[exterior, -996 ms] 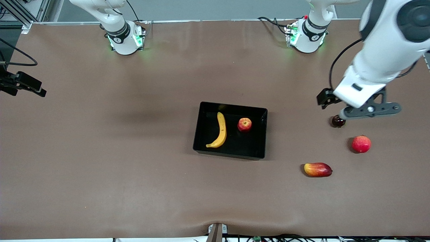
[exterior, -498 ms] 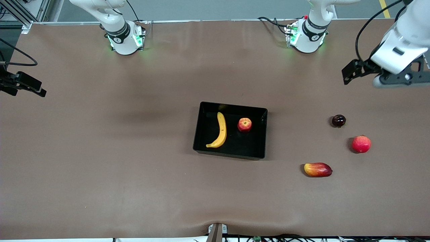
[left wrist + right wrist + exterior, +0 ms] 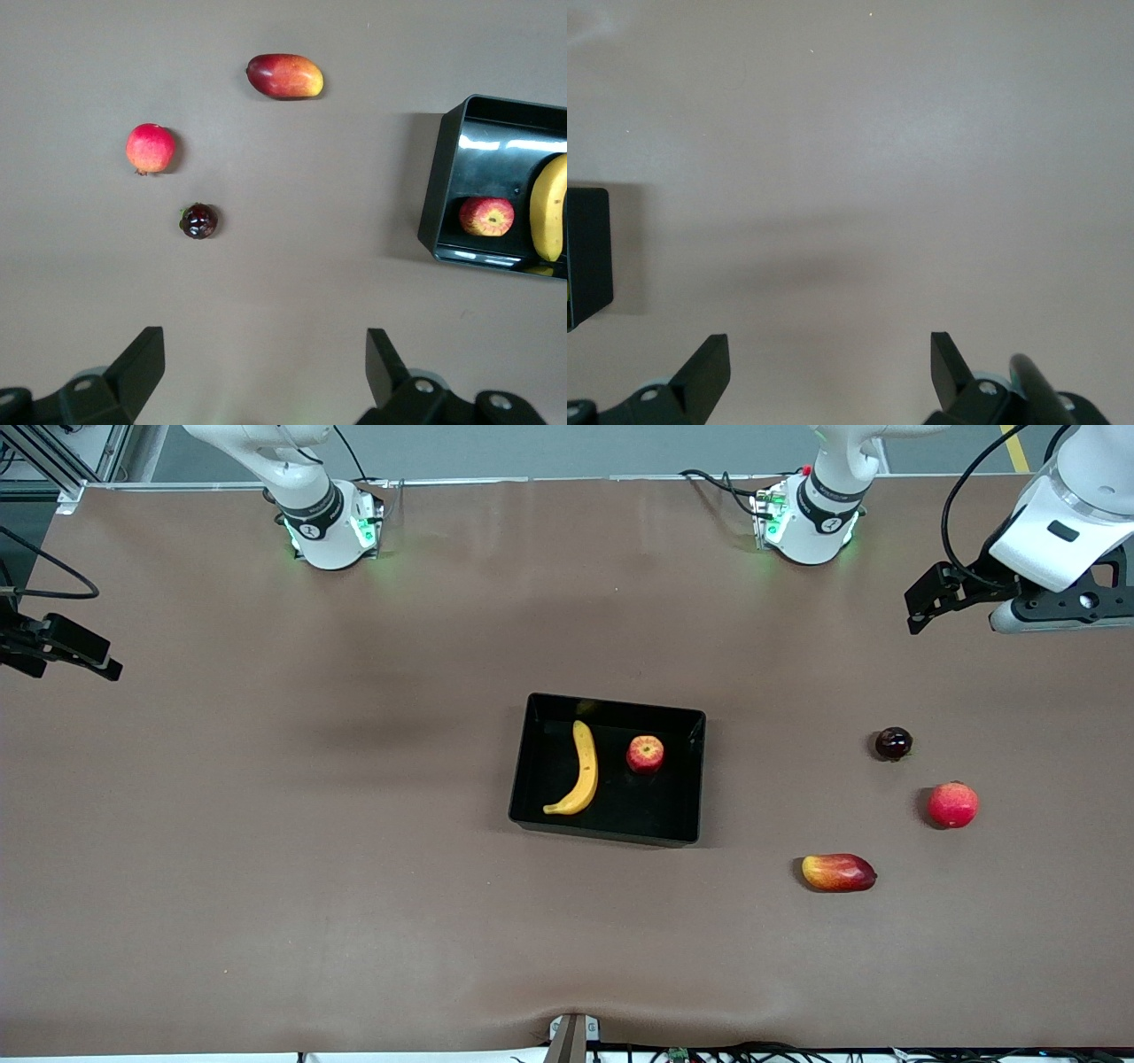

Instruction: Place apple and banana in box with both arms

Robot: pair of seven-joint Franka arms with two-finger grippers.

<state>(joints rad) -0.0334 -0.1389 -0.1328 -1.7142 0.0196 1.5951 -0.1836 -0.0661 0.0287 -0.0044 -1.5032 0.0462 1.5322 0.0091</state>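
The black box [image 3: 519, 779] sits in the middle of the table. The yellow banana [image 3: 585, 766] and the small red apple [image 3: 645, 754] lie inside it, side by side and apart. The left wrist view also shows the box [image 3: 438, 195], the apple [image 3: 486, 216] and the banana [image 3: 551, 208]. My left gripper [image 3: 266, 363] is open and empty, raised over bare table at the left arm's end [image 3: 1054, 614]. My right gripper [image 3: 831, 367] is open and empty over bare table, with a corner of the box [image 3: 586, 257] at the picture's edge. This gripper is at the left edge of the front view.
Three other fruits lie toward the left arm's end of the table: a small dark round fruit [image 3: 893, 743], a red-pink round fruit [image 3: 952, 804] and a red-yellow mango [image 3: 838, 872]. My black right gripper [image 3: 62, 646] juts in at the right arm's end.
My left gripper has risen from over the small dark fruit and moved toward its own end of the table, toward the bases. The fruits and the box have not moved.
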